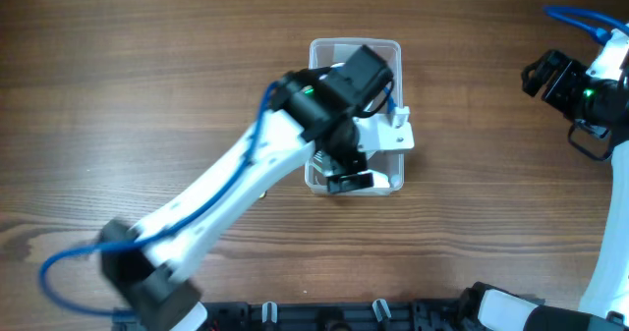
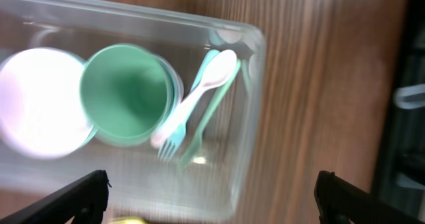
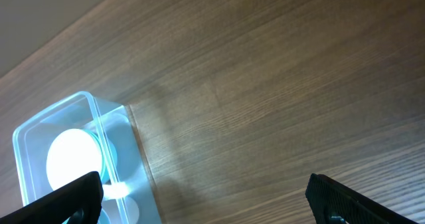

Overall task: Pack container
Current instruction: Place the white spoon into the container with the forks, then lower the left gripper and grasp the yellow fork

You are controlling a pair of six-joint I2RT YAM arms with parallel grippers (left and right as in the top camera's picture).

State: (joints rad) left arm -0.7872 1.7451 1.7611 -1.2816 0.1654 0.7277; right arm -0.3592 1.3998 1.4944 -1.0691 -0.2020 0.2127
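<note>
The container (image 1: 391,47) sits mid-table, right under your left gripper (image 2: 212,187). From the overhead view the left arm covers most of it, and only the rim and corners show. In the left wrist view the clear bin fills the space ahead of the fingers, and one short end wall lies between the two fingertips, nearer the right one.

Inside the bin:
- A green cup (image 2: 126,94) stands upright with its mouth up, ahead of the left fingertip.
- A pale round bowl (image 2: 38,103) touches the cup on the far-left side. It's blurred, so you can't tell its exact colour.
- A pale utensil (image 2: 197,96) lies roughly midway between the fingers, with a spoon bowl at its far end, leaning against the cup.
- A mint utensil (image 2: 214,108) lies just beside the pale one on the right-finger side, and the two overlap.

The left jaws are spread wide with nothing between them. They hover above the bin and you can't see them touching it.

Your right gripper (image 3: 202,191) is well apart from the bin, out over bare wooden table (image 1: 147,76) near the right edge in the overhead view. Its jaws are also spread wide and hold nothing. From the right wrist view the container shows off past the left fingertip, with a bright glare-washed round shape inside that you can't identify.
</note>
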